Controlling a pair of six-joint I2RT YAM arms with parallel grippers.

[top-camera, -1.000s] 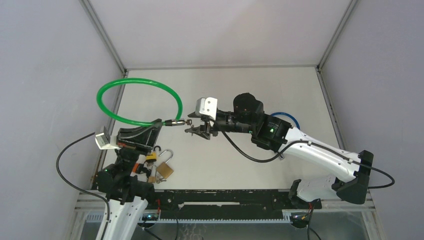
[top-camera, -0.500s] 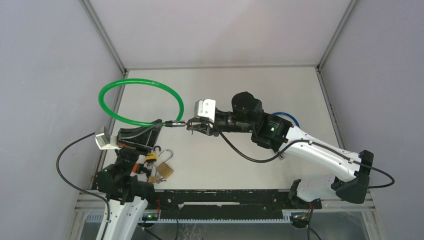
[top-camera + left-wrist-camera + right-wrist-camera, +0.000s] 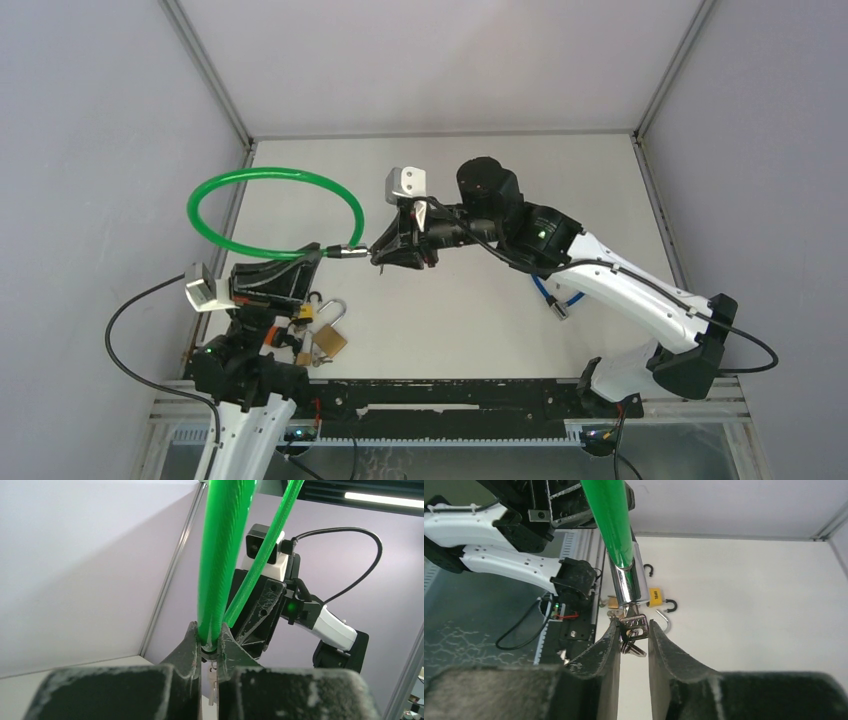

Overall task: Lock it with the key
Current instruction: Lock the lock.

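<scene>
The lock is a green cable loop (image 3: pixel 275 173) ending in a silver cylinder (image 3: pixel 629 582). My left gripper (image 3: pixel 316 251) is shut on the cable's end (image 3: pixel 220 555), just above a black collar, and holds it off the table. A small key (image 3: pixel 212 677) dangles below the left fingers. In the right wrist view the key (image 3: pixel 634 622) sticks out of the cylinder's end, with more keys on its ring hanging under it. My right gripper (image 3: pixel 633 627) is partly open around that key's flat head. The two grippers (image 3: pixel 385 252) face each other over the left part of the table.
Several loose padlocks lie near the left arm's base, among them a brass one (image 3: pixel 327 341) and a yellow one (image 3: pixel 655 596). A blue cable (image 3: pixel 545 291) lies under the right forearm. The enclosure walls stand close on the left and at the back.
My right jaws have come closer together around the key head. The right wrist has turned, and the green loop has shifted a little left. The left gripper keeps its hold.
</scene>
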